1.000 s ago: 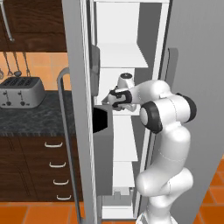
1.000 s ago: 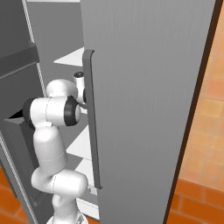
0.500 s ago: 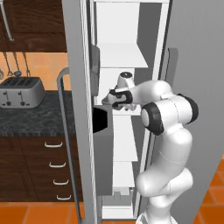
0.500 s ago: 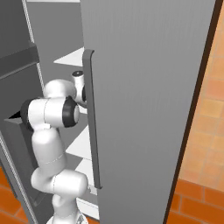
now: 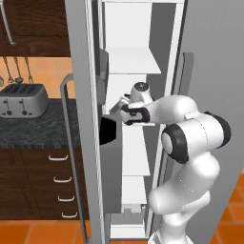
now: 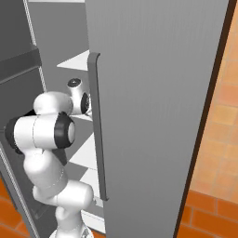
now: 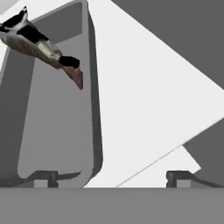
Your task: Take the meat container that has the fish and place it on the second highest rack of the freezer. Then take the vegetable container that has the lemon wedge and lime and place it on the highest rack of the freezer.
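The grey container (image 7: 52, 113) with the fish (image 7: 41, 43) sits on a white freezer shelf (image 7: 148, 109), its near rim just ahead of the claw (image 7: 111, 177). The claw is spread wide and pinches nothing; one fingertip (image 7: 43, 177) sits over the container's near edge, the other over bare shelf beside it.

Handling, as a judgement: the container looks like a stiff, thin-walled tub with smooth sides, likely light and somewhat slippery. The upright side wall or the rim is the sound place to take hold, one finger inside and one outside. The fish lies loose across the far end, one end sticking out over the rim, and could slide if the tub tips.

Contents: one fish, nothing else visible inside.

In the left base view the claw (image 5: 125, 108) reaches in at a middle shelf of the freezer (image 5: 131, 62); I cannot tell whether that is the second highest
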